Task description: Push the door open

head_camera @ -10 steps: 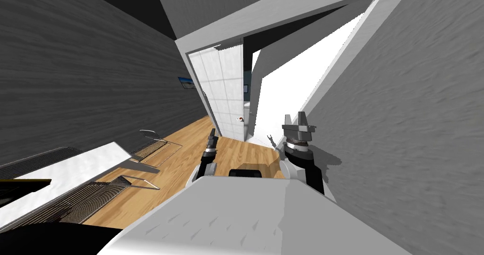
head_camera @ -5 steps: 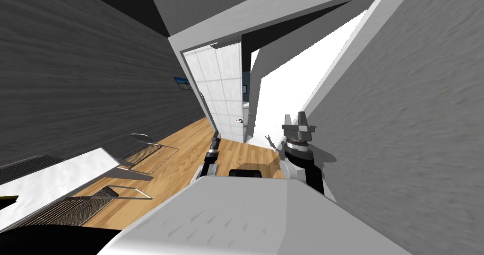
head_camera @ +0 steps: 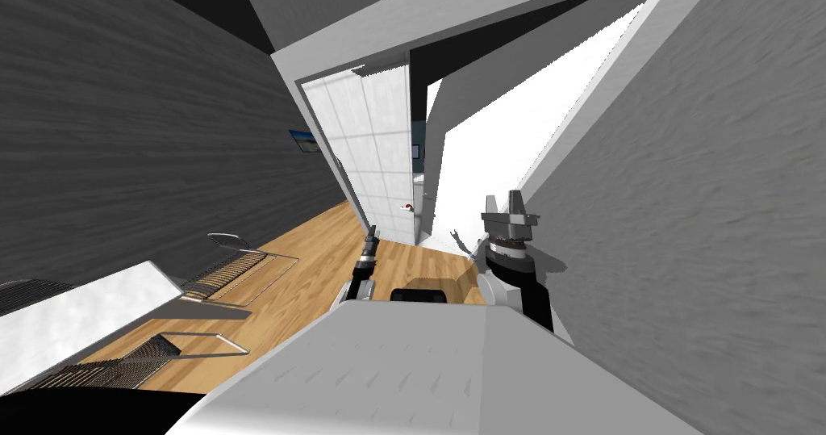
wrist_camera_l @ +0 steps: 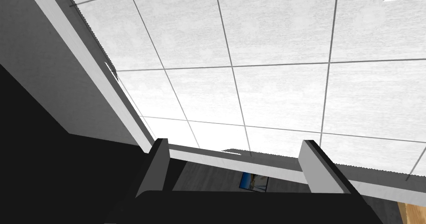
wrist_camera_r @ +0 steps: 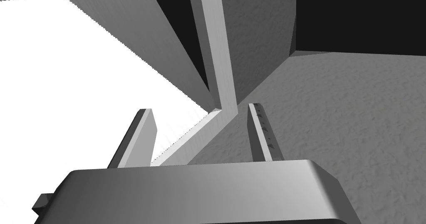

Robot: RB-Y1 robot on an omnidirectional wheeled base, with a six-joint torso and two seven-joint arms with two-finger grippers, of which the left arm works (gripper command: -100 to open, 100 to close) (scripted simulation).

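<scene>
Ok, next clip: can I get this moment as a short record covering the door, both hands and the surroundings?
door: white gridded door, partly open in its frame
left: left hand open, pointed at the door's face; contact cannot be told
right: right hand open, holding nothing, beside the grey wall
floor: wood floor
nearby: white table on the robot's left

Door blocks the far middle; a wide opening along its right edge, far wider than a gripper. Wall closes the right. Table and chairs crowd the near left; floor between lies free.
</scene>
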